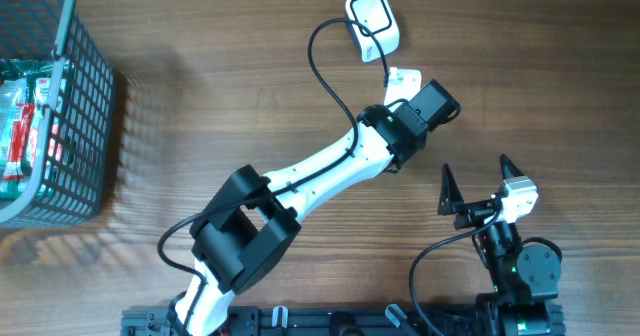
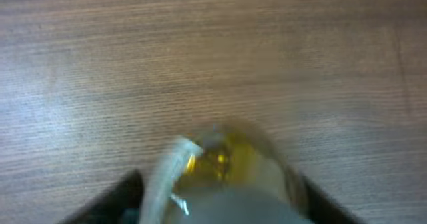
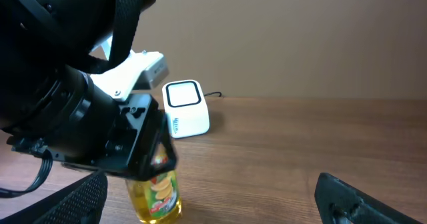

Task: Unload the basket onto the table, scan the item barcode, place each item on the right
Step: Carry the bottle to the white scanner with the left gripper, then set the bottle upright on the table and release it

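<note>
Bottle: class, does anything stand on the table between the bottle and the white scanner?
Nothing visible does. In the right wrist view the bottle is upright, and only bare table lies between it and the scanner behind it.

Soft even light; bottle (image 2: pixel 227 174) blurred in left wrist close-up

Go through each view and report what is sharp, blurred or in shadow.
Overhead: sharp throughout; the basket throws a soft grid shadow rightward on the table. Left wrist: the yellow bottle is heavily blurred near the lens, while the wood grain beyond is clearer. Right wrist: the barcode scanner is crisp; the bottle's label is slightly soft.
</note>
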`<state>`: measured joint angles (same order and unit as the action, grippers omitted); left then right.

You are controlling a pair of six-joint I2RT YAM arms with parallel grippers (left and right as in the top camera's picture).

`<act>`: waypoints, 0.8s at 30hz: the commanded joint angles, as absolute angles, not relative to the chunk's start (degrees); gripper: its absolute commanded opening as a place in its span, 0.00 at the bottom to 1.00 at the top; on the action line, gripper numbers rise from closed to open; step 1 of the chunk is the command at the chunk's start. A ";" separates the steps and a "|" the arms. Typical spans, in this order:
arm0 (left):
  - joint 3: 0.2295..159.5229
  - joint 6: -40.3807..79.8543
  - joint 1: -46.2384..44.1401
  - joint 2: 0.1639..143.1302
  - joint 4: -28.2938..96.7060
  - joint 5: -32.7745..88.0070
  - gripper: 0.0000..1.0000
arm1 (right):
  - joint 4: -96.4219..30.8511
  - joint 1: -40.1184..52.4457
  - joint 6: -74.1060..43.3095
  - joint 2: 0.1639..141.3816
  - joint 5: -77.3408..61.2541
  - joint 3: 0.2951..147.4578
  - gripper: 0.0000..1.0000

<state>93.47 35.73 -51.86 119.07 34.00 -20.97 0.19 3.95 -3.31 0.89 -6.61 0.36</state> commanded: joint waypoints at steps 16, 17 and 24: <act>94.00 20.75 -51.75 115.18 34.68 -13.47 0.71 | 0.38 3.68 -3.14 0.54 -6.50 0.30 1.00; 93.80 20.78 -51.75 115.42 34.89 -12.67 0.71 | 0.36 3.68 -3.14 0.54 -6.50 0.30 1.00; 93.67 21.63 -51.64 117.47 35.55 -12.43 0.56 | 0.36 3.68 -3.11 0.54 -6.50 0.30 1.00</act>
<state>93.47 21.67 -51.81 116.95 35.59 -13.58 0.19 3.95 -3.31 0.89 -6.61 0.36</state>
